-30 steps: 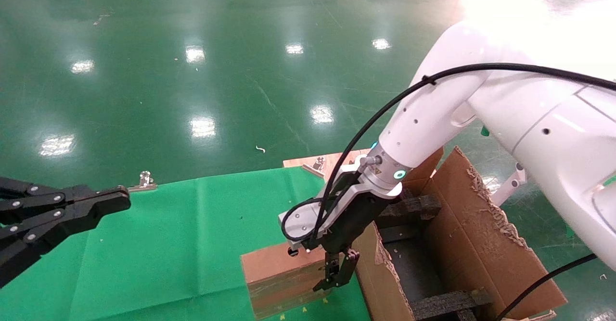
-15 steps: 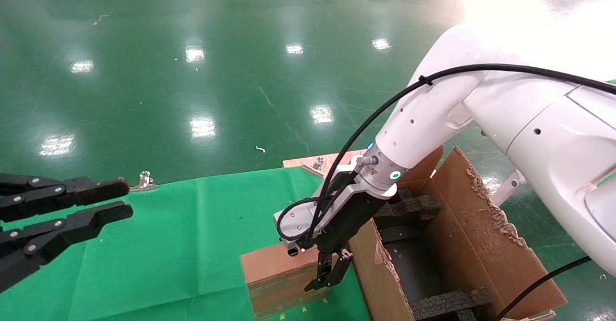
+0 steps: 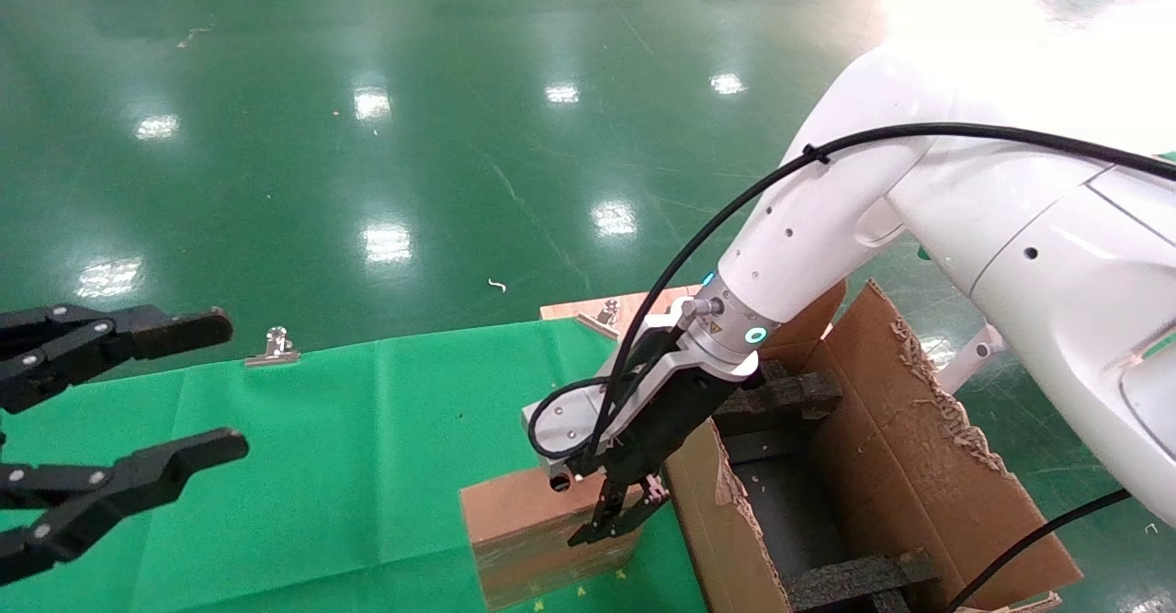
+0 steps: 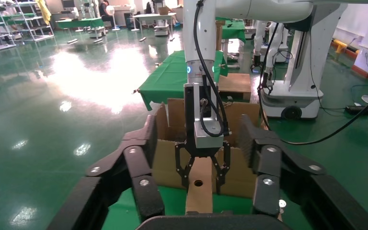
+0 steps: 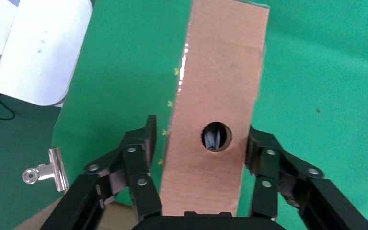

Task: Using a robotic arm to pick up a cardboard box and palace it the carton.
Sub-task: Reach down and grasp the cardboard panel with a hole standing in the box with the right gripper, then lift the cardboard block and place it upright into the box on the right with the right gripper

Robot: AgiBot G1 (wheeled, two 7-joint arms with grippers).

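Box position: the cardboard box (image 3: 542, 539) stands on edge on the green cloth (image 3: 322, 466), right beside the carton (image 3: 882, 466), with its narrow top face and round hole (image 5: 216, 136) directly between the right gripper (image 3: 614, 519) fingers (image 5: 139, 153). Fingers are spread, straddling the thin dimension and not yet pressing the sides, long axis running away from the wrist. Left gripper (image 3: 129, 420) hangs partly open well off to the left, so right arm is clearly nearer.
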